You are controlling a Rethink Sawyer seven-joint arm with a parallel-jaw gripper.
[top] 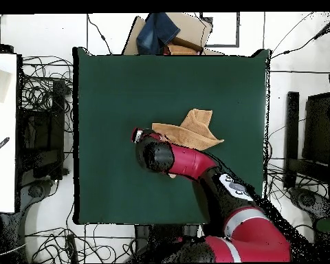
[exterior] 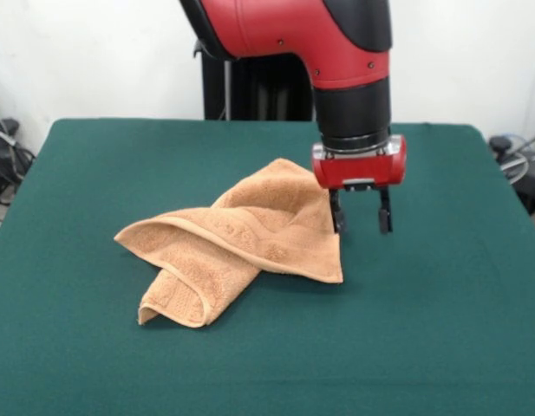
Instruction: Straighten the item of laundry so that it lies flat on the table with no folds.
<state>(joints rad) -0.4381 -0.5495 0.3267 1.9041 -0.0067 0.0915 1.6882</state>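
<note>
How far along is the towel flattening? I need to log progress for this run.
Nothing looks done yet: the towel lies crumpled on the table, with folded layers crossing each other. In hand: the gripper hangs open by the towel's edge and holds nothing. Left: grip an edge or corner, pull the folds apart and spread it flat.

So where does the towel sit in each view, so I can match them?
Front view: towel folded over itself at table centre, just left of the open gripper.
Overhead view: towel right of centre, partly under the arm.
Shared landmark: the green table.
</note>
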